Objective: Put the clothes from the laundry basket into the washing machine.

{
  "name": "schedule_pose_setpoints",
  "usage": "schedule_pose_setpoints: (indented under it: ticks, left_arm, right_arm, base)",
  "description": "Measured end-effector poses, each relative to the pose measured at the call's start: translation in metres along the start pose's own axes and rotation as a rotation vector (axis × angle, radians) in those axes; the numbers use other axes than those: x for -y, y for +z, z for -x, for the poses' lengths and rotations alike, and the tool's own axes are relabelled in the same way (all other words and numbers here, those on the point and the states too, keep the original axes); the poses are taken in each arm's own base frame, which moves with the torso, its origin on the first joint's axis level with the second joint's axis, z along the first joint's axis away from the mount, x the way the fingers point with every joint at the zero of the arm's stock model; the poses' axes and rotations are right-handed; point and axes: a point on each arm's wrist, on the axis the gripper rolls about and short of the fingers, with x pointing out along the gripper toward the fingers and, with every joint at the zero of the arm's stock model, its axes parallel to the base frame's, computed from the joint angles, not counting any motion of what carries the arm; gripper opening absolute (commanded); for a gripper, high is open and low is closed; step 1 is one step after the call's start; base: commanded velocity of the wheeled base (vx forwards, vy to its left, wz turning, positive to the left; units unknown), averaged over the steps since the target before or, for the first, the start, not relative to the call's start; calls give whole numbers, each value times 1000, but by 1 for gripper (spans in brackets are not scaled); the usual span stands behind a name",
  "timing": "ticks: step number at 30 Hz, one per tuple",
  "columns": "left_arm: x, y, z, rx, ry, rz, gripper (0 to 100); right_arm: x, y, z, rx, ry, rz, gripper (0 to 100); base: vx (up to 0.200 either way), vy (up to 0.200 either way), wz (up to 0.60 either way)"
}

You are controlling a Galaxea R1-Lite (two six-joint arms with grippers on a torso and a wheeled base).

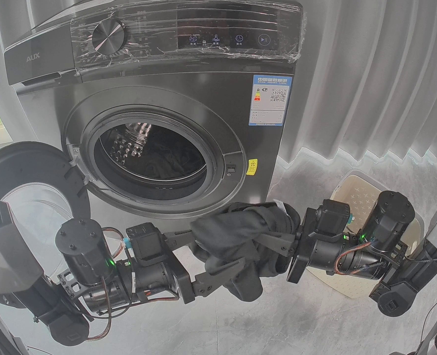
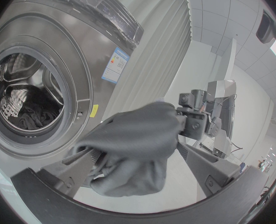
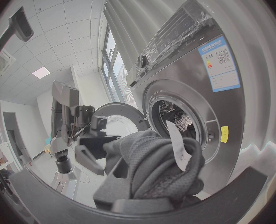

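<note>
Door (image 1: 31,183) is swung fully open, left of the washer (image 1: 179,80). Drum (image 1: 152,149) mouth is unobstructed, with dark clothes (image 1: 171,161) lying in the bottom of it.

Garment (image 1: 243,242): dark grey, thick fabric, bunched into a lump, with a white tag (image 3: 177,147) sticking out of it. It hangs in the air in front of the washer's lower front panel, below the drum mouth and slightly right of it. It is off the floor (image 1: 258,321), carried between the two tools.

Left arm: low at the washer's front left, under the door, forearm roughly level and pointing right. Left tool (image 1: 221,247) has its jaws wide. The garment's left end sits between them and drapes over one finger (image 2: 79,164). Can't tell whether it bears on the cloth at all.

Right arm: comes in from the washer's right, forearm about level, pointing left toward the left tool. Right tool (image 1: 270,250) is clamped on the garment's right end, with cloth wrapped over its fingers (image 3: 119,181).

Basket (image 1: 359,195): cream, on the floor right of the washer by the curtain (image 1: 376,75), partly behind the right arm.

Room: open floor in front of the washer. The drum rim is above and behind the garment, and the door edge is close to the left arm.
</note>
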Motion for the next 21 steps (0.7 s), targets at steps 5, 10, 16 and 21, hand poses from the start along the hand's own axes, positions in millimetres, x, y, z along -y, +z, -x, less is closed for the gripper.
schedule_pose_setpoints:
  ticks: [5,10,16,21]
  left_arm:
    - [4,-7,6,-35,-17,9,100]
    - [6,-7,8,-41,-25,11,100]
    - [6,-7,11,-41,-21,11,100]
    - [4,-10,14,-58,-13,-19,100]
  right_arm:
    - [6,3,-1,14,-18,4,0]
    - [9,4,-1,18,-26,6,0]
    - [9,4,-1,18,-28,5,0]
    - [9,6,0,23,-27,7,0]
  base:
    - [0,0,0]
    - [0,0,0]
    - [0,0,0]
    - [0,0,0]
